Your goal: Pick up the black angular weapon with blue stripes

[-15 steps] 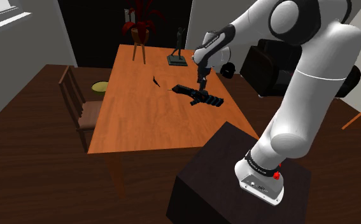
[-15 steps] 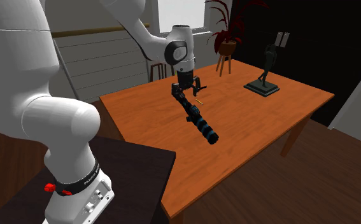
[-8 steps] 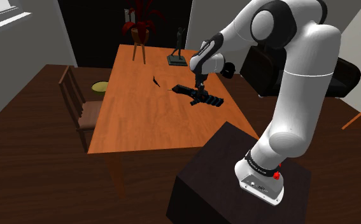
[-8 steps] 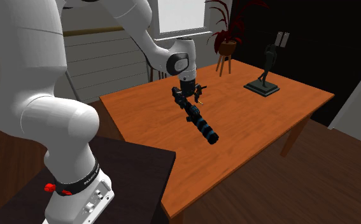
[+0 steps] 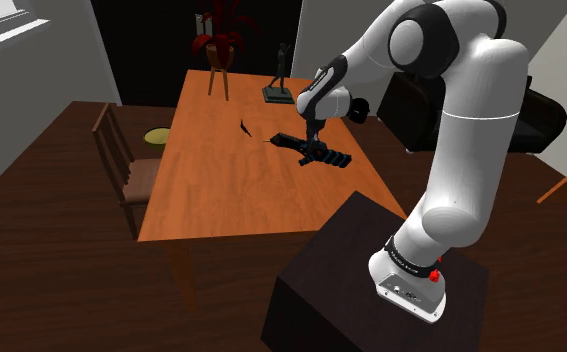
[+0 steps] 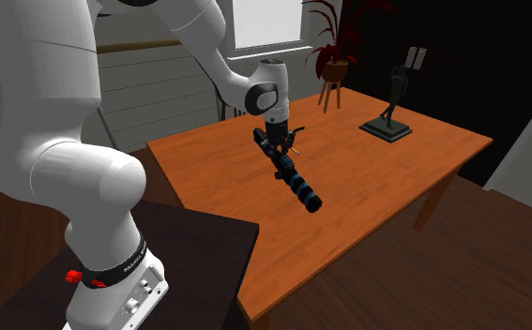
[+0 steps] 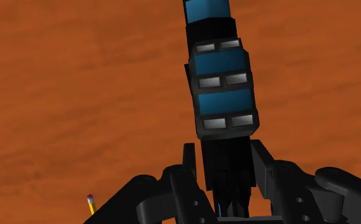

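The weapon [image 5: 323, 155] is a long, black, angular piece with blue bands. It lies flat on the orange wooden table [image 5: 221, 190], toward the edge nearest the stand. In the second exterior view the weapon [image 6: 296, 186] points toward the table's near edge. My gripper [image 5: 311, 143] is straight above its rear end, fingers pointing down, also seen as the gripper [image 6: 275, 148] low on the tabletop. Through the wrist camera the gripper [image 7: 224, 151] has a black finger on each side of the weapon [image 7: 223, 95]: not yet shut on it, with the weapon resting on the wood.
A dark figurine [image 5: 279, 80] on a flat base and a red-leaved plant [image 5: 221, 40] stand at the table's far end. A small pencil [image 7: 90, 203] lies beside the gripper. A wooden chair [image 5: 121, 165] sits at the shoulder view's left, the dark stand [image 5: 371, 290] at its lower right.
The gripper has come down onto the weapon's rear end and its fingers are still open around it. The weapon lies where it did.
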Action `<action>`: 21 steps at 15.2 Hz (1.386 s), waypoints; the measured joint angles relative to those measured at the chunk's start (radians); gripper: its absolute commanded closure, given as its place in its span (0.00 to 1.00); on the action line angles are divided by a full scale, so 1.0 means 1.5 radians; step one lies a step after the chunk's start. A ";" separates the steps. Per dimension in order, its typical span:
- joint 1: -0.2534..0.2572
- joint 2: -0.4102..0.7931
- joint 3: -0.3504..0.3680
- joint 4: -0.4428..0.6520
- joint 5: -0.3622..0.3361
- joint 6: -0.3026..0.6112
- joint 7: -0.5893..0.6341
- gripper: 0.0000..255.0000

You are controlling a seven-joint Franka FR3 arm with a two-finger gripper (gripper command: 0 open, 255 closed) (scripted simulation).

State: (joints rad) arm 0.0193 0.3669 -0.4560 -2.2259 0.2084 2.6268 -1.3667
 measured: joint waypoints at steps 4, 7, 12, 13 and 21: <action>0.000 0.000 0.000 0.000 0.000 0.000 0.000 1.00; 0.002 -0.005 -0.003 0.002 -0.004 -0.008 0.002 1.00; 0.018 -0.045 -0.023 0.002 -0.036 -0.044 0.023 1.00; 0.020 -0.052 -0.027 0.003 -0.042 -0.052 0.026 1.00; 0.036 -0.108 -0.048 0.011 -0.087 -0.109 0.054 1.00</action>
